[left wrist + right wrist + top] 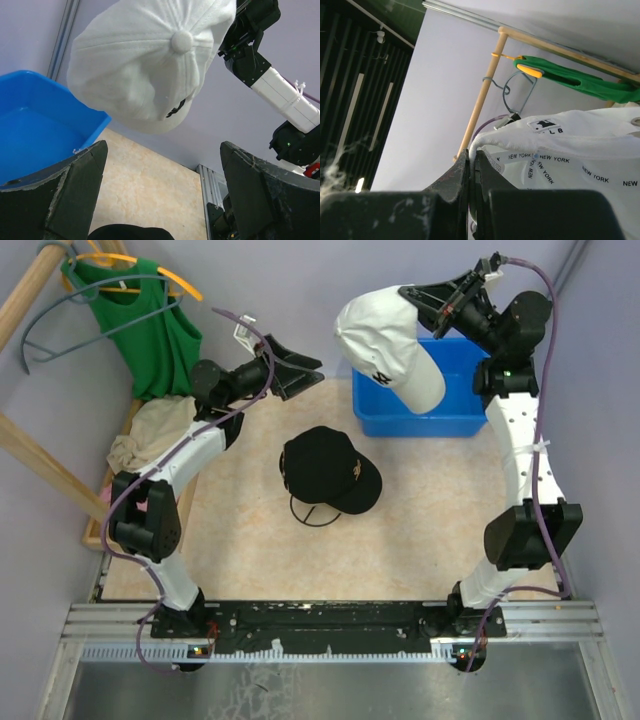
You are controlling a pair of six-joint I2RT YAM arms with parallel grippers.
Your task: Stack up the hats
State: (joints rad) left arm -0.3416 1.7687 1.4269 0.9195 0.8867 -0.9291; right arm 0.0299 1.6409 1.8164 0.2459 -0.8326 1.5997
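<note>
Right gripper [412, 295] pinches the rim of the one white cap [385, 345] between its jaws and holds it aloft over the left edge of the single blue bin [455, 415]. One black cap [330, 470] sits mid-table, a dark wire frame [315, 515] showing at its near edge. The left gripper [303, 370] hangs beyond it, fingers spread wide and holding nothing.
</note>
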